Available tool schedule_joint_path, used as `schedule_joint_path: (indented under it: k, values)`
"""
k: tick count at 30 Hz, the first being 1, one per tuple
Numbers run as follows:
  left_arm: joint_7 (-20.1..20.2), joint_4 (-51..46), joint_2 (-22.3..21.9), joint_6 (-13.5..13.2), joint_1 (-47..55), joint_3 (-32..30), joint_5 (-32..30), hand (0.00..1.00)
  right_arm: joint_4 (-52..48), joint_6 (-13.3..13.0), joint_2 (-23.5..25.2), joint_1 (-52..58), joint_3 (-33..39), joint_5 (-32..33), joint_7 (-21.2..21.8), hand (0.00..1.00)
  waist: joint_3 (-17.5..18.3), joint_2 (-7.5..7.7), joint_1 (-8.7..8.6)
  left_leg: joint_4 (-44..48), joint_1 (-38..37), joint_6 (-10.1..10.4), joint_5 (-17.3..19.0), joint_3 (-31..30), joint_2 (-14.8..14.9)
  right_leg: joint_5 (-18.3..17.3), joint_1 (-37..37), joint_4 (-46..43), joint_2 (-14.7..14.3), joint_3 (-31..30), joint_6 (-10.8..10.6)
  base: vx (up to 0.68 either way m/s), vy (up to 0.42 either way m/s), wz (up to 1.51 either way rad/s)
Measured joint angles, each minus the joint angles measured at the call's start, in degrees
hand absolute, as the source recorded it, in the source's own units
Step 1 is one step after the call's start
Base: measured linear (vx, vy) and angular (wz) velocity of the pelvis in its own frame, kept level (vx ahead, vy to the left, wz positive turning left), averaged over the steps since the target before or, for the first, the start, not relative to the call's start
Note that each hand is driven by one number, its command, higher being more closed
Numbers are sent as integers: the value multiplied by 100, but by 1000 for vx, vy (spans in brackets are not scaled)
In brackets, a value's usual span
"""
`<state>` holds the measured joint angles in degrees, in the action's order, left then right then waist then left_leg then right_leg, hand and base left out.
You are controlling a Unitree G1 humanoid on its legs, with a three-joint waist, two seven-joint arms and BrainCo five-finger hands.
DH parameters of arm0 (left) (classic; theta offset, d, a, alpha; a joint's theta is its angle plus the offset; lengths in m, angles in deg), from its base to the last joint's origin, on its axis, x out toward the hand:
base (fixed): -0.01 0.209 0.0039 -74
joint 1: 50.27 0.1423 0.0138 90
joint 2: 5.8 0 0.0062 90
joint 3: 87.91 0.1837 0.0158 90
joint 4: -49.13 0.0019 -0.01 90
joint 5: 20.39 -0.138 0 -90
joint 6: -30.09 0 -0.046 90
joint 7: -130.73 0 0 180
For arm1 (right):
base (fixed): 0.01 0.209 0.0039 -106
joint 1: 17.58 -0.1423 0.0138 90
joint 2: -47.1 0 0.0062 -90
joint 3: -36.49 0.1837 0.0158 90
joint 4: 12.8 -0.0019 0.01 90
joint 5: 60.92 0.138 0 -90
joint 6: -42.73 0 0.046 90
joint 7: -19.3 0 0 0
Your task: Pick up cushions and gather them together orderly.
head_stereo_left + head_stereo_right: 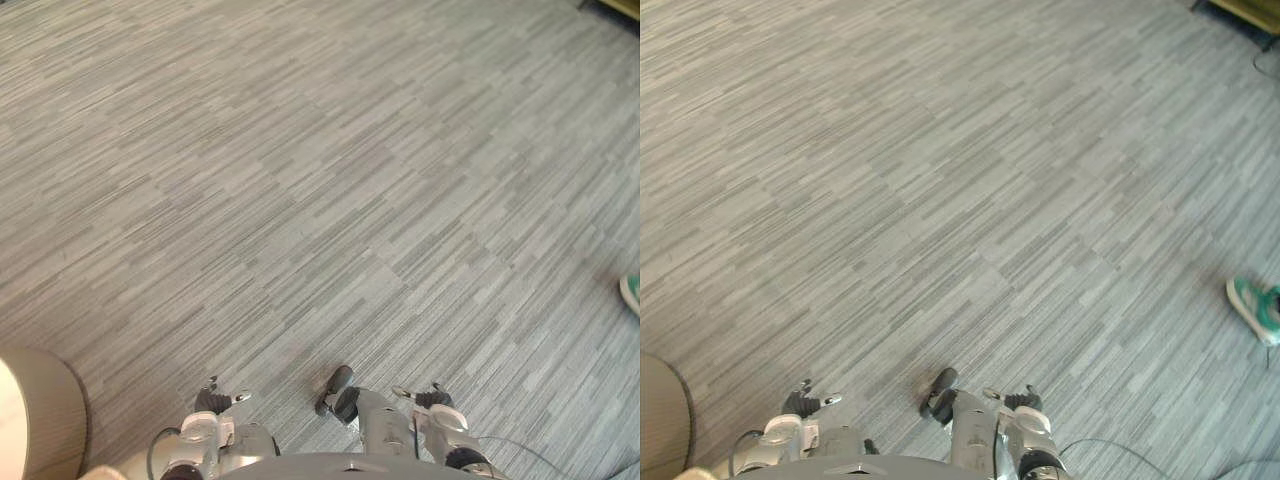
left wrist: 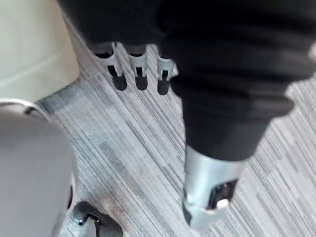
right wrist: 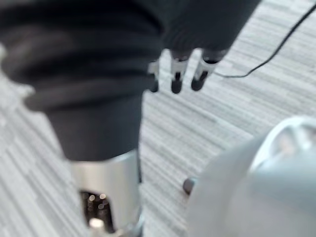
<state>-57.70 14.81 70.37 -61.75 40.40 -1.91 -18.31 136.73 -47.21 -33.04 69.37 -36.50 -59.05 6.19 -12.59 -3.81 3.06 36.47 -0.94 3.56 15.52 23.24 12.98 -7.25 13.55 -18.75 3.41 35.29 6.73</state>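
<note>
A pale beige round cushion (image 1: 35, 415) lies near left on the grey striped carpet floor (image 1: 320, 200). It is probably light and soft; grip its edge. The left robot hand (image 2: 137, 66) and right robot hand (image 3: 177, 74) hang empty, fingers straight.

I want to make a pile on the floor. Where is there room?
Nearly everywhere: the carpet is bare from the beige cushion at the near left across to the green shoe at the right. It is tight only by those two and near the furniture in the far right corner.
</note>
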Motion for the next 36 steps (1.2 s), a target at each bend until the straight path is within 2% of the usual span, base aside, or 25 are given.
schedule_joint_path:
  k: [1,4,6,8,10,11,12,13,14,15,17,18,20,22,23,24,25,27,28,30,32,33,34,35,36]
  values:
    - [1,8,8,2,13,3,0,0,-5,2,19,88,6,8,-3,0,-2,5,38,668,185,-51,-243,-140,168,-1,-244,205,-88,-109,-11,353,5,-54]
    - [41,-32,19,-30,2,-15,9,0,14,0,-19,185,-7,12,-5,0,-50,7,59,1983,925,-200,77,-711,177,-85,-866,629,-235,-547,-109,254,25,-53]
    - [47,-116,32,-60,1,-30,8,0,13,-1,0,180,2,17,-5,0,-61,-10,151,2024,1333,-144,183,-972,80,-92,-1055,779,-285,-809,-123,170,65,-69]
    - [46,-231,34,-79,-2,-34,10,0,34,-1,2,148,9,55,-13,0,-103,-8,262,1537,1824,-100,250,-1239,-68,-127,-1183,817,-266,-1149,-207,261,220,-96]
    - [46,-282,51,-80,-8,-40,8,0,33,1,90,88,25,58,-19,0,-147,-81,301,424,2077,-54,207,-1437,-224,-217,-1321,811,-203,-1401,-442,272,274,-86]
    - [43,-279,54,-78,-8,-54,7,0,37,8,99,107,92,57,-22,0,-163,-112,279,-353,2173,10,87,-1609,-308,-318,-1409,796,-132,-1497,-608,260,277,-58]
    - [41,-280,54,-76,-8,-92,6,0,35,7,119,147,164,56,-32,0,-189,-97,310,-874,2157,55,-485,-1719,-417,-424,-1491,791,-48,-1658,-795,439,402,-75]
    - [35,-257,74,-76,4,-109,-3,0,33,9,153,182,128,57,-47,0,-162,-36,384,-1117,1944,-70,-673,-1566,-595,-463,-1590,903,50,-1937,-914,342,225,-60]
    - [35,-213,119,-76,4,-94,-6,0,32,11,188,197,117,56,-49,0,-136,31,388,-1225,1890,-79,-585,-1446,-666,-428,-1594,936,80,-2046,-948,475,213,-41]
    - [39,-206,146,-106,11,-110,-1,0,34,12,215,226,176,57,-72,0,-93,142,419,-1204,1820,-179,-445,-1307,-791,-406,-1629,937,121,-2308,-941,401,133,-17]
    - [39,-204,177,-106,13,-186,-5,0,27,11,259,266,243,56,-72,0,-80,229,477,-1071,1801,-366,-364,-1173,-883,-418,-1707,837,154,-2462,-938,461,155,-21]
    - [39,-82,183,-74,48,-304,-8,0,-20,1,306,231,305,51,-67,0,-71,251,495,-817,1709,-506,-224,-990,-971,-515,-1738,544,322,-2559,-1100,488,166,-32]
    - [37,-22,190,-48,154,-299,-13,0,-31,-38,367,240,355,48,-59,0,-42,276,471,-929,1372,-617,-106,-865,-1134,-589,-1496,-335,554,-2753,-1309,383,157,-29]
    - [41,0,238,-35,232,-200,-44,0,-163,-34,383,273,375,27,6,0,9,310,372,-1157,962,-737,208,-791,-1270,-413,-712,-2293,826,-2969,-1798,366,126,-8]
    - [43,2,264,-18,230,-182,-72,0,-220,-28,391,278,372,17,7,0,2,335,335,-1171,872,-766,300,-784,-1286,-293,-482,-2877,880,-2996,-1861,295,49,3]
    - [43,2,320,29,235,-140,-117,0,-279,-35,401,280,369,20,15,0,-25,406,283,-1192,654,-754,386,-777,-1315,-287,-99,-3835,1014,-2950,-1803,281,-15,-1]
    - [41,6,355,68,256,-98,-121,0,-338,-35,385,280,365,10,18,0,-23,435,224,-1339,341,-731,406,-769,-1317,-406,142,-4390,1087,-2750,-1602,353,-43,-3]
    - [39,-10,356,68,285,-62,-121,0,-454,-34,379,284,341,2,17,0,-15,427,121,-1605,-94,-726,406,-752,-1249,-568,338,-4556,1122,-2324,-1372,334,-56,-8]
    - [39,-8,354,67,278,-30,-120,0,-450,-41,390,279,341,2,20,0,-61,344,115,-1808,-390,-680,381,-711,-1187,-756,471,-4352,1106,-2027,-1163,342,-82,-19]
    - [40,-36,322,67,213,-15,-119,0,-462,-59,382,215,331,9,42,0,-63,330,56,-2150,-851,-596,357,-560,-998,-975,763,-3422,1009,-1481,-836,440,-145,-27]
    - [40,-43,324,64,250,81,-121,0,-469,-117,353,128,258,10,46,0,-64,308,-39,-2380,-1044,-481,303,-488,-842,-810,1078,-2182,801,-1348,-792,344,-159,-12]
    - [42,-45,331,58,233,197,-122,0,-454,-110,317,109,179,1,42,0,-49,335,-76,-2517,-1162,-359,241,-452,-813,-365,1173,-1204,642,-1348,-771,471,-232,1]
    - [51,-48,330,54,235,258,-120,0,-443,-104,314,155,160,0,42,0,-22,393,-130,-2603,-1313,-194,235,-486,-815,299,1174,-98,542,-1458,-686,726,-367,16]
    - [49,-16,313,49,250,258,-128,0,-432,-106,269,296,148,13,59,0,40,488,-232,-2580,-1542,97,333,-664,-820,1953,995,678,428,-1746,-403,551,-286,0]
    - [41,63,197,50,198,247,-129,0,-396,-93,186,230,154,-14,55,0,33,260,-181,-2552,-1567,116,337,-678,-669,1847,1011,503,266,-1713,-396,426,-214,-15]
